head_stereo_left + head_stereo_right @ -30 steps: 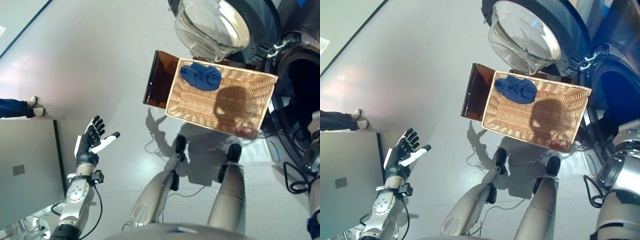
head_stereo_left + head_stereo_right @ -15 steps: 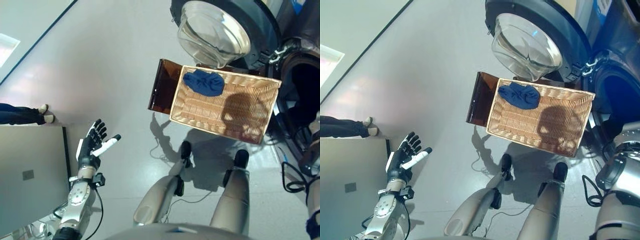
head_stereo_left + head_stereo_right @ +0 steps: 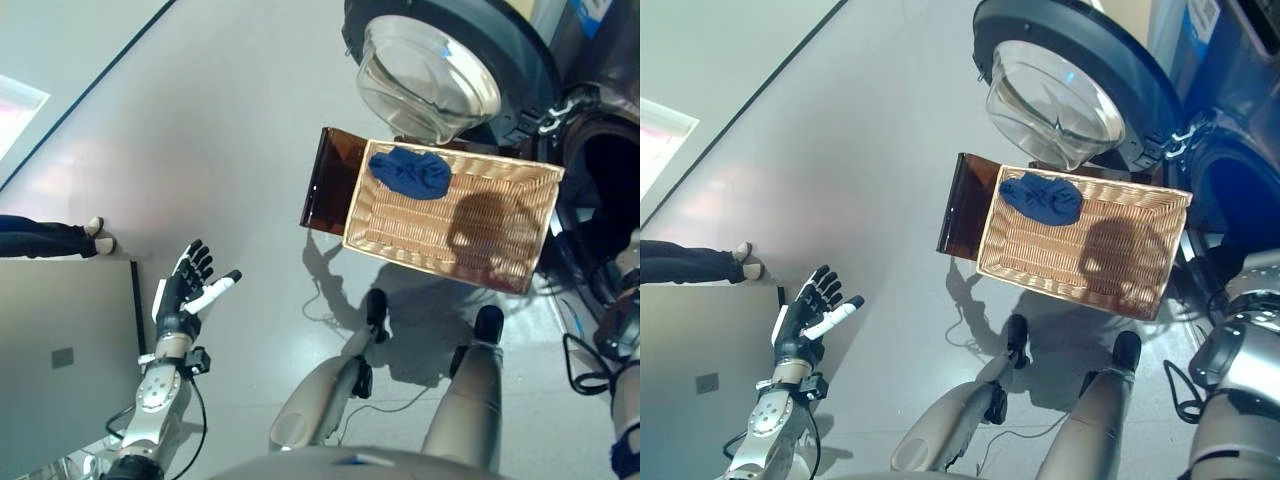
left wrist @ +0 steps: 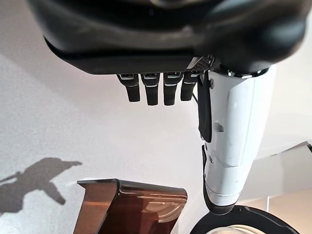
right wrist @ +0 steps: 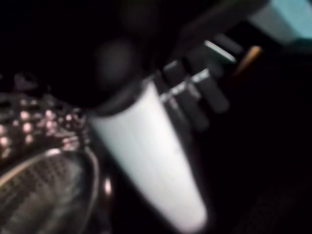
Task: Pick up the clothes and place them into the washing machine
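A dark blue cloth point(image 3: 410, 172) lies bunched in the far left corner of a wicker basket point(image 3: 400, 228). The basket rests on a brown stand point(image 3: 325, 180) in front of the washing machine, whose round glass door point(image 3: 430, 72) hangs open. The dark drum opening point(image 3: 612, 170) is at the right. My left hand point(image 3: 184, 292) is held out low on the left, far from the basket, open and empty. In its wrist view my right hand point(image 5: 151, 165) is inside the dark drum beside perforated metal point(image 5: 29, 141), with fingers point(image 5: 195, 95) curled nearly closed.
A grey cabinet top point(image 3: 60, 360) fills the lower left corner, right beside my left arm. A person's shoes point(image 3: 97, 236) and trouser legs show at the left edge. Bare grey floor spreads between my left hand and the brown stand point(image 4: 131, 204).
The camera has shifted a little, so the whole scene sits slightly lower and to the right. The cloth, basket and left hand have not visibly moved.
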Available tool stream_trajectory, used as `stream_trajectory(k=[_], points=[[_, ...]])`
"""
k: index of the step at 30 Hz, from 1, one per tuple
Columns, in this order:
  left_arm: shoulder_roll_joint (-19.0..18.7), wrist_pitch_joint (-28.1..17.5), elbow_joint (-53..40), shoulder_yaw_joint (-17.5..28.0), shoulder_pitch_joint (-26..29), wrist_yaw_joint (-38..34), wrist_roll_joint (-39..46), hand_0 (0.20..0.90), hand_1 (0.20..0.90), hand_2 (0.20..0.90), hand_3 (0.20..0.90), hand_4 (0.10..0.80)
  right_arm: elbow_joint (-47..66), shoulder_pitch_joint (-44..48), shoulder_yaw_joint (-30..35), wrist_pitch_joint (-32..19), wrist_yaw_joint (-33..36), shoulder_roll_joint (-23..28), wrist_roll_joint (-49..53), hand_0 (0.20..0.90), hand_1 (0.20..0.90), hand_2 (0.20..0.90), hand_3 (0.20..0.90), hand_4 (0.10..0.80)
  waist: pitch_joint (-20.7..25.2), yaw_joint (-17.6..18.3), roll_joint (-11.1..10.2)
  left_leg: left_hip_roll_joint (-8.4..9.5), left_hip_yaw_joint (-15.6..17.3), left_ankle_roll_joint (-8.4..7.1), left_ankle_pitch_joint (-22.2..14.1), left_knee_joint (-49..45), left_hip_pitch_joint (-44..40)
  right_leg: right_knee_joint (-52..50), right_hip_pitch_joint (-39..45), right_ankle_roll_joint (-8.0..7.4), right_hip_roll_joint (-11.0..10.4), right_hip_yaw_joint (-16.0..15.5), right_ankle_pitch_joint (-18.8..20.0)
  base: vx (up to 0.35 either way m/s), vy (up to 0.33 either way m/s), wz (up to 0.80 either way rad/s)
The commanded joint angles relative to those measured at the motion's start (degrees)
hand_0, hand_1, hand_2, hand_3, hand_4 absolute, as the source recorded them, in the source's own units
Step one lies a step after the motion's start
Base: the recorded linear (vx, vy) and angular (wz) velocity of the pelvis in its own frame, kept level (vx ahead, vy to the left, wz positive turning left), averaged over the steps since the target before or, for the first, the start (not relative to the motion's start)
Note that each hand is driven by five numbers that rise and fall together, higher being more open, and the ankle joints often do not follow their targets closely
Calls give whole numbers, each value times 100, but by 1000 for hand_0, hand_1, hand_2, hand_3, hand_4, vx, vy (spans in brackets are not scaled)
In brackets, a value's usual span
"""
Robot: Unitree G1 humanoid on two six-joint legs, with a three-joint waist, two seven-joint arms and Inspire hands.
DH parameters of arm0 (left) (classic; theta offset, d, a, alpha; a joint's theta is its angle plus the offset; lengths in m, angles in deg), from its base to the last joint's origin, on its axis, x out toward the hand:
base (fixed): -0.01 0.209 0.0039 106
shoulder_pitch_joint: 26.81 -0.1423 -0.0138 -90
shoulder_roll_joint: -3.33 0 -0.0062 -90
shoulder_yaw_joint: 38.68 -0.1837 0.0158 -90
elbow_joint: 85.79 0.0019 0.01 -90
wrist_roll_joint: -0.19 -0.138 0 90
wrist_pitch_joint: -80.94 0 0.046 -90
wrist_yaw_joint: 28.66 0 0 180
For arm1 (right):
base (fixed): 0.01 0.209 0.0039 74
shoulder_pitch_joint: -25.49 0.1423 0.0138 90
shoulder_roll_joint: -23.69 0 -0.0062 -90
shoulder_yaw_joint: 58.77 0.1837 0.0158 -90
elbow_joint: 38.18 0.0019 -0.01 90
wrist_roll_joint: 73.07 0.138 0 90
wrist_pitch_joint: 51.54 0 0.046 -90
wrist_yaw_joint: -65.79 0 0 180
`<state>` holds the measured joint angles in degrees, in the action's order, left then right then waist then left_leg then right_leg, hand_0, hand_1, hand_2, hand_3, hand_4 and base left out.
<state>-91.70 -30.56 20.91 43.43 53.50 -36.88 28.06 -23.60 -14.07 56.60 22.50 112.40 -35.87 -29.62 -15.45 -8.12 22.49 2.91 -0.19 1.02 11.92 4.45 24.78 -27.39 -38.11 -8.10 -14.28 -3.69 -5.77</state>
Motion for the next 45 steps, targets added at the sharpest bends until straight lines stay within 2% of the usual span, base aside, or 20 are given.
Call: stream_trajectory(k=[1,4,9,13,18,31,38,45], points=[[99,-371,282,454,113,-253,186,900,900,900,900,800,706,-727,-550,-717,-429,286,-134,900,900,900,900,800,477,291,70,76,68,-559,-530,55,-95,771,394,320,299,-54,252,10,-16,-7],[190,-400,363,511,174,-244,131,900,900,900,900,800,991,-1059,-812,-551,-660,-86,-602,900,900,900,900,800,459,324,-73,35,113,-555,-546,55,-201,832,520,316,312,-59,292,7,-19,-5],[301,-486,413,629,243,-192,-94,900,900,900,900,800,1604,-1668,-1350,-48,-640,-423,-2279,900,900,900,900,800,446,363,-278,-8,90,-547,-572,55,-404,997,830,314,339,-110,336,25,-12,2],[310,-540,384,727,283,-227,-200,900,900,900,900,800,1693,-1918,-1524,117,-730,-648,-2834,900,900,900,900,800,456,348,-413,-24,44,-548,-560,55,-482,1137,988,308,360,-178,384,22,-16,5],[310,-546,461,855,334,-224,-353,900,900,900,900,800,1604,-2209,-1886,250,-1135,-862,-3275,900,900,900,900,800,478,327,-633,-61,16,-559,-553,55,-515,1344,1133,311,391,-256,451,4,-24,5],[298,-582,511,1038,364,-244,-619,900,900,900,900,800,1687,-2629,-2532,606,-1174,-1036,-4842,900,900,900,900,800,501,345,-959,-118,-29,-580,-566,55,-600,1680,1438,284,460,-398,576,4,-5,2],[364,-555,695,1039,418,-302,-686,900,900,900,900,800,1767,-2864,-2812,669,-1202,-1397,-5252,900,900,900,900,800,516,403,-1208,-185,8,-586,-612,55,-760,1888,1686,269,537,-419,638,23,-17,-3],[417,-525,671,1040,374,-347,-807,900,900,900,900,800,1960,-3075,-2985,676,-1264,-1699,-5518,900,900,900,900,800,493,440,-1333,-230,-12,-593,-634,55,-922,2080,1941,260,575,-481,660,16,-9,-1]])
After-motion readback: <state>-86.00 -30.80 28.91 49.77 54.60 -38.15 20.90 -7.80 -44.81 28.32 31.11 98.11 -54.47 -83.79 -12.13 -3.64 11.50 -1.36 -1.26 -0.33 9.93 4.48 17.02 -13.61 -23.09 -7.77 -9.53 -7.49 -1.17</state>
